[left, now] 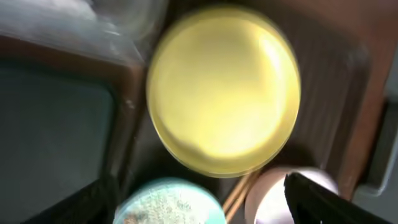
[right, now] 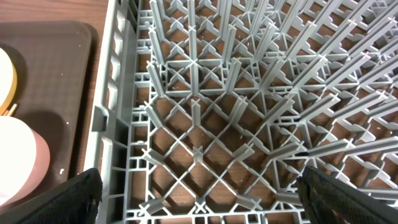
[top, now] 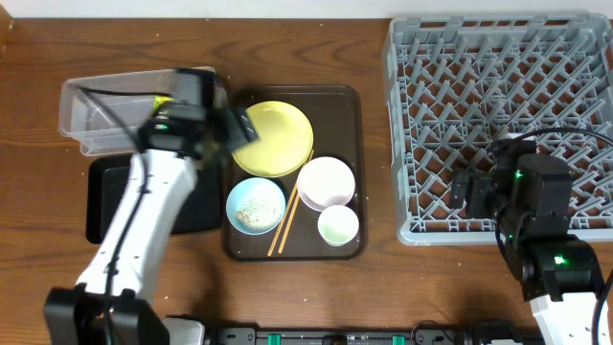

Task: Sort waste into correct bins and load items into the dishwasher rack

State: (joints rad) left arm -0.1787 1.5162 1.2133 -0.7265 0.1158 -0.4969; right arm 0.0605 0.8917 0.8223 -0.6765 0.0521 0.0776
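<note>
1. Find the left gripper (top: 233,123) in the overhead view. It hangs over the left edge of the yellow plate (top: 278,139).
2. Check the left wrist view, which is blurred. The fingers (left: 336,199) sit at the two lower corners of the picture with the plate above and between them, so the pincer is apart and holds nothing.
3. Note that the plate lies flat at the rear of the brown serving tray (top: 345,105).
4. Find the blue bowl (top: 256,204) at the front left of that tray. White rice grains (top: 255,208) lie inside it.
5. See the wooden chopsticks (top: 287,225) lying slanted just right of the blue bowl. The white bowl (top: 326,182) sits beyond them in the middle of the tray, with the small white cup (top: 337,225) just in front of it.
6. Locate the clear tub (top: 96,115) at the rear left of the table, with the black tray (top: 110,196) directly in front of it. The left arm crosses above both.
7. Find the right gripper (top: 467,192) over the front-left part of the dishwasher rack (top: 508,86).
8. Confirm in the right wrist view that its fingers (right: 81,196) stand wide apart and empty — only the rack's lattice floor and upright pegs show between them.
9. Observe that the rack stands at the right of the table, near the serving tray but apart from it.
</note>
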